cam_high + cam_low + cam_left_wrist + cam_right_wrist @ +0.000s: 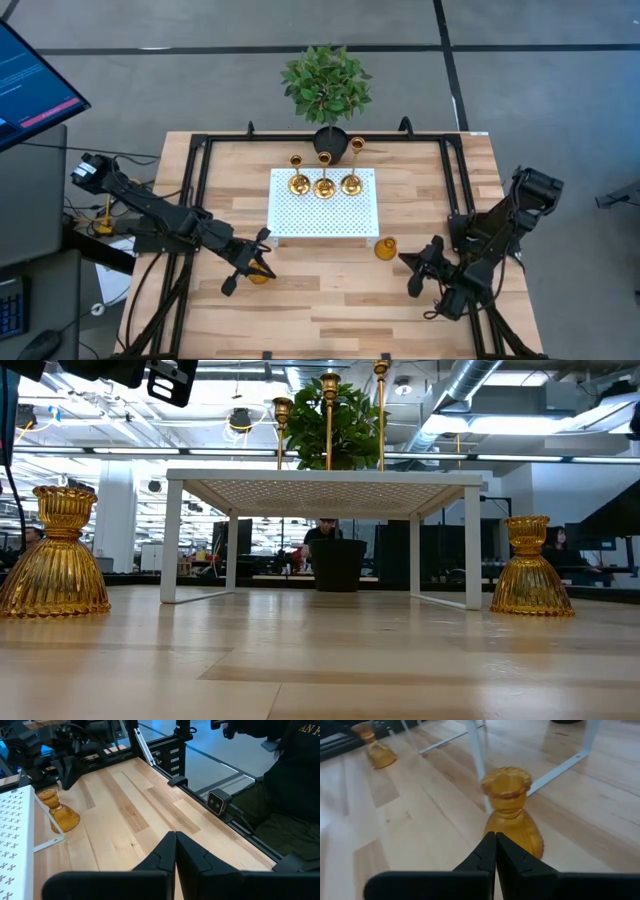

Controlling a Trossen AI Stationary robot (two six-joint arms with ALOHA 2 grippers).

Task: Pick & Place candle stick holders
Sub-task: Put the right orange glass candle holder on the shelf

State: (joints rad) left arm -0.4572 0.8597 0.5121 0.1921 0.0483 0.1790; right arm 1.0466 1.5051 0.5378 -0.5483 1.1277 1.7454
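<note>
**Q:** Where are the holders, and how do they stand?

**A:** Three tall holders (pixel 324 185) stand upright on the tray (pixel 300 220), at its far edge. One short holder (pixel 386 248) stands on the table (pixel 330 290) just beside the tray's near right corner; the other short one (pixel 259 274) stands at the left gripper (pixel 245 270). All have the long axis vertical, cup up.

**Q:** Handling?

**A:** Ribbed and glossy, probably rigid, slippery and bottom-heavy. Grasp at the narrow neck below the cup.

**Q:** Finger state?

**A:** Left fingers are pressed together and empty. The right gripper (pixel 425 268), near its short holder, is likewise closed on nothing.
</note>
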